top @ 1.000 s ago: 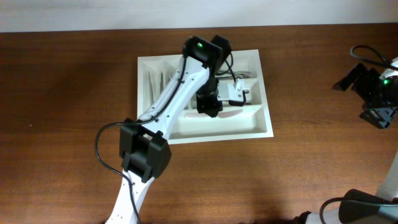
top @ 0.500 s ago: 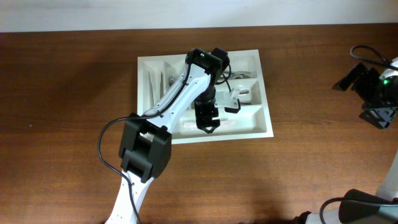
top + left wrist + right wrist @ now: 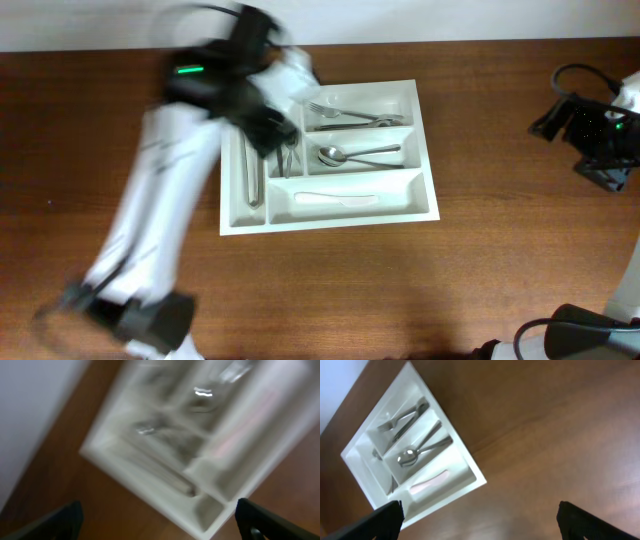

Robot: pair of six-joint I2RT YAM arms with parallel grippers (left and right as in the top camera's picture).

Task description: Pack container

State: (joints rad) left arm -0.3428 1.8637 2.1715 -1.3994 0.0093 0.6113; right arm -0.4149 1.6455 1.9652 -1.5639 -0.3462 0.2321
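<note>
The white container (image 3: 330, 221) lies mid-table with forks (image 3: 345, 112) in its top long compartment, spoons (image 3: 355, 155) in the middle one and a white knife (image 3: 335, 199) in the bottom one. More cutlery (image 3: 253, 175) stands in the narrow left compartments. My left gripper (image 3: 265, 125), motion-blurred, hangs above the container's upper-left corner. In the left wrist view it (image 3: 160, 527) is open and empty over the blurred container (image 3: 150, 495). My right gripper (image 3: 600, 140) stays at the far right; its wrist view shows it (image 3: 480, 522) open and empty above bare table, the container (image 3: 479, 480) far off to the left.
The white left arm (image 3: 160, 200) sweeps blurred across the table's left side. A pale wall (image 3: 450, 18) runs along the table's back edge. Brown tabletop (image 3: 400, 290) stretches in front of the container.
My left gripper opened and left the white knife in the bottom compartment. The arm then rose and swung fast to the left, off the container's middle. The right arm barely moved.
</note>
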